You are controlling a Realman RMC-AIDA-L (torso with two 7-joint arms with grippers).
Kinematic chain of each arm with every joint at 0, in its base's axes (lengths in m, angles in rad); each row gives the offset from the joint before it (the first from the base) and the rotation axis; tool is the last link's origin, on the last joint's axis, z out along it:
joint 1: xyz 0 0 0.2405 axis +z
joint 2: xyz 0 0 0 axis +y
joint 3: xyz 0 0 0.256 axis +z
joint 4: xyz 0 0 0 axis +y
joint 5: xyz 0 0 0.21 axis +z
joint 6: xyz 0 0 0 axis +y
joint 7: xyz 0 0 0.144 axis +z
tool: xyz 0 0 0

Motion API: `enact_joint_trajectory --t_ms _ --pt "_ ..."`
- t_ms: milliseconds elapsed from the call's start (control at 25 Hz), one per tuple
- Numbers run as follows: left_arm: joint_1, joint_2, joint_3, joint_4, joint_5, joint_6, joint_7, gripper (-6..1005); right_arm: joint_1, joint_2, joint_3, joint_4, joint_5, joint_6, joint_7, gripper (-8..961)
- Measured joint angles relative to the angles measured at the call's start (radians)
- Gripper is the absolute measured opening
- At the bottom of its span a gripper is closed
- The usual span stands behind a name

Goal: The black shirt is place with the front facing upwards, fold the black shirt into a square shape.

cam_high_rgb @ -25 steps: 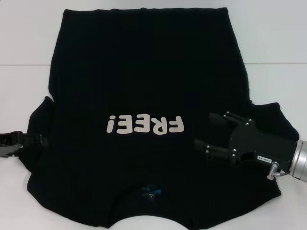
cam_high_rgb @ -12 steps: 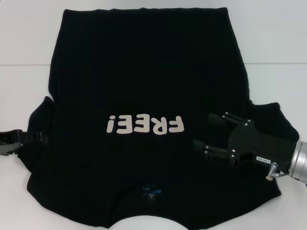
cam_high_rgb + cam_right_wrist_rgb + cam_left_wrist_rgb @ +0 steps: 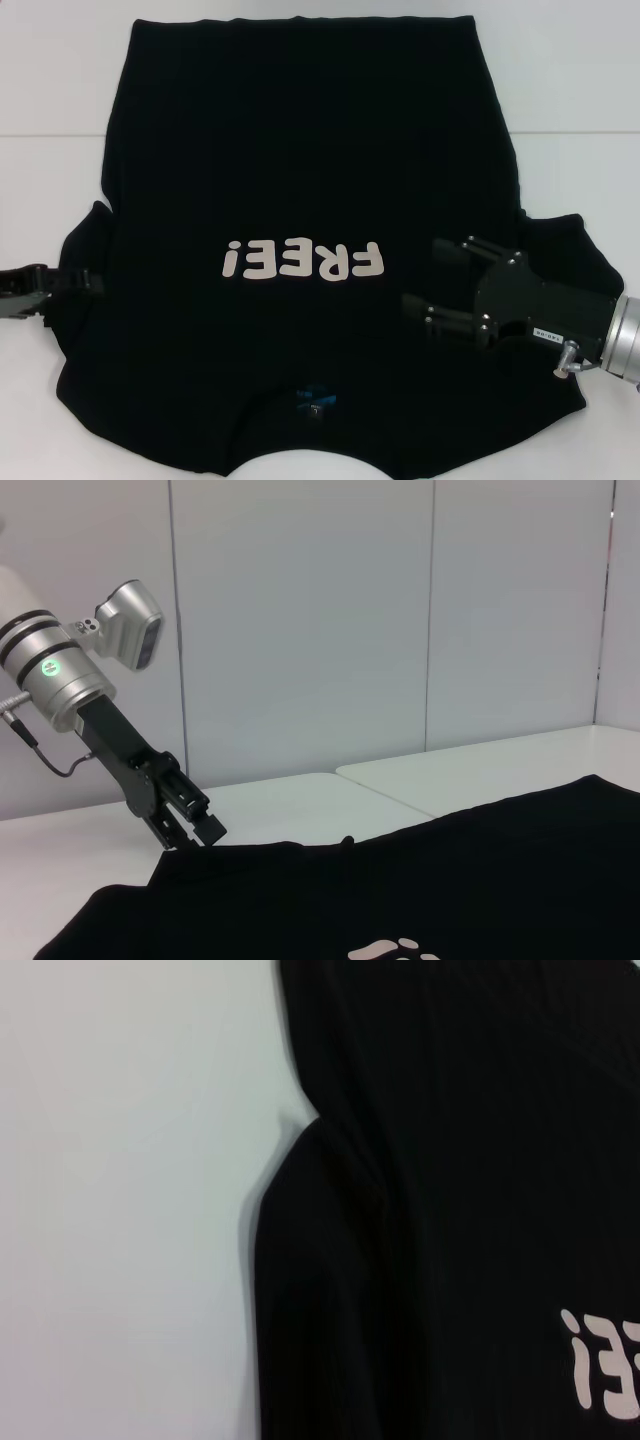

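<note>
1. The white table (image 3: 570, 80) carries the black shirt (image 3: 300, 150), spread flat and front up, covering most of the surface, collar toward the robot.
2. The pale "FREE!" lettering (image 3: 302, 262) sits mid-chest; a small blue neck label (image 3: 315, 398) lies near the collar.
3. The right gripper (image 3: 432, 273) hovers over the shirt's right chest, fingers spread apart, holding nothing.
4. The left gripper (image 3: 92, 282) sits at the left sleeve's edge; it is open and does not grip the cloth.

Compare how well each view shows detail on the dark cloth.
Head view: black shirt reads as flat black, only the FREE! lettering stands out. Left wrist view: faint sleeve folds visible. Right wrist view: shirt dark against bright walls; left claw silhouetted.
</note>
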Motion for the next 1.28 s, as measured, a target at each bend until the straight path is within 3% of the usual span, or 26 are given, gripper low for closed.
enact_joint_trajectory --t_ms 1120,1280 --pt "-0.007 0.001 0.015 -0.008 0.051 -0.016 -0.029 871 0.0 0.0 0.006 0.0 0.0 -0.017 0.001 865" --pt "-0.008 -0.001 0.02 -0.008 0.057 -0.024 -0.034 779 0.0 0.0 0.006 0.0 0.0 -0.018 0.002 864"
